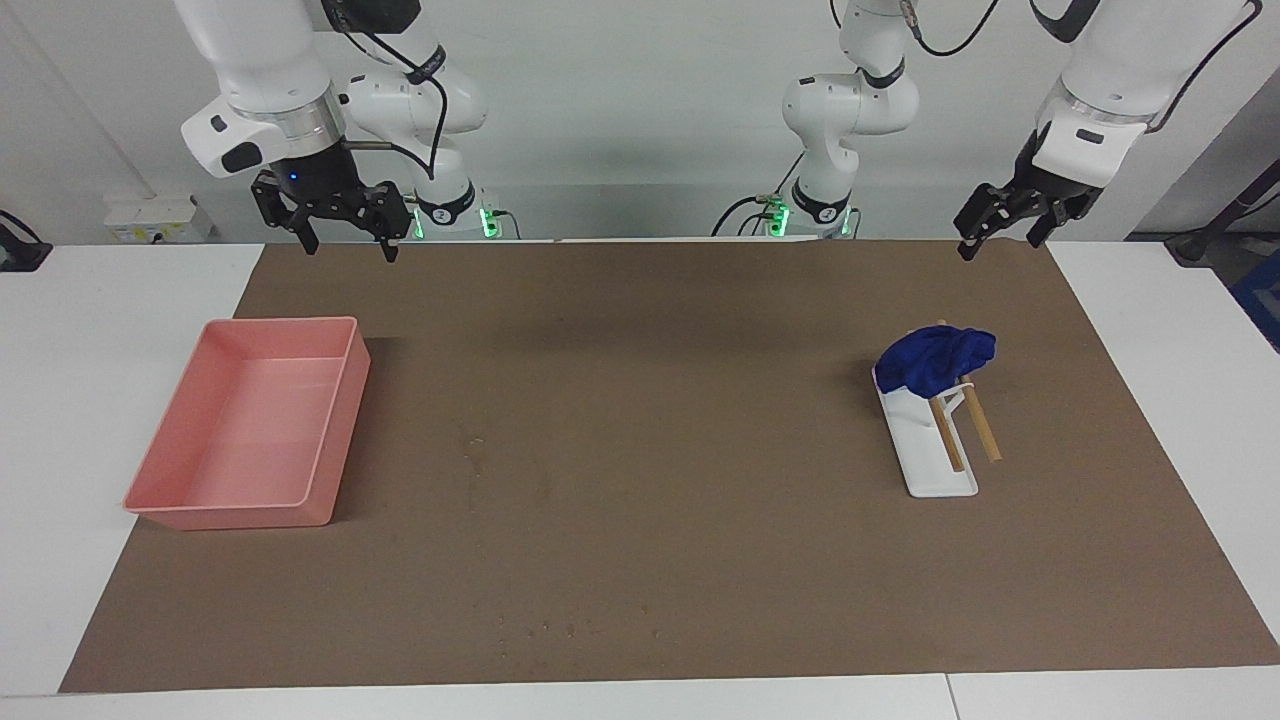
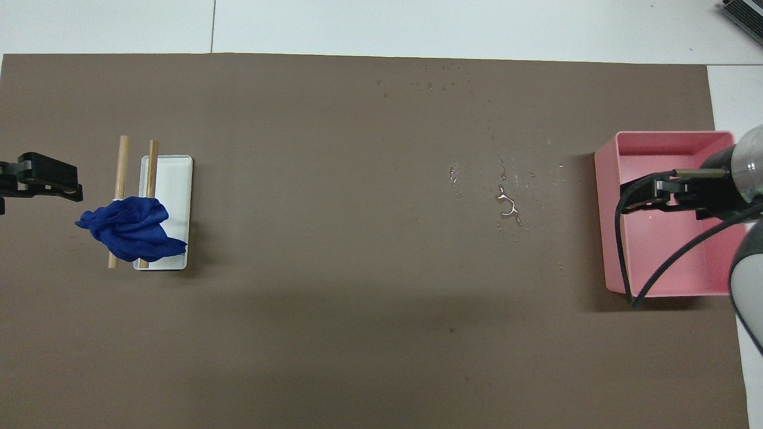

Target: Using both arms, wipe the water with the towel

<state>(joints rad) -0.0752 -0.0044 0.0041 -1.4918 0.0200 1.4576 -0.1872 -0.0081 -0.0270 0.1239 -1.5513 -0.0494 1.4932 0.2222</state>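
Note:
The royal-blue towel lies bunched over the robot-side end of a small rack of two wooden rods, which stands on a white tray. It also shows in the overhead view. Water lies in small puddles and drops on the brown mat, between the middle and the pink tray. My left gripper hangs open and empty in the air, apart from the towel; it also shows in the overhead view. My right gripper hangs open and empty in the air, and in the overhead view it covers part of the pink tray.
The brown mat covers most of the white table. The pink tray is deep and holds nothing; it sits at the right arm's end. More small drops lie near the mat's edge farthest from the robots.

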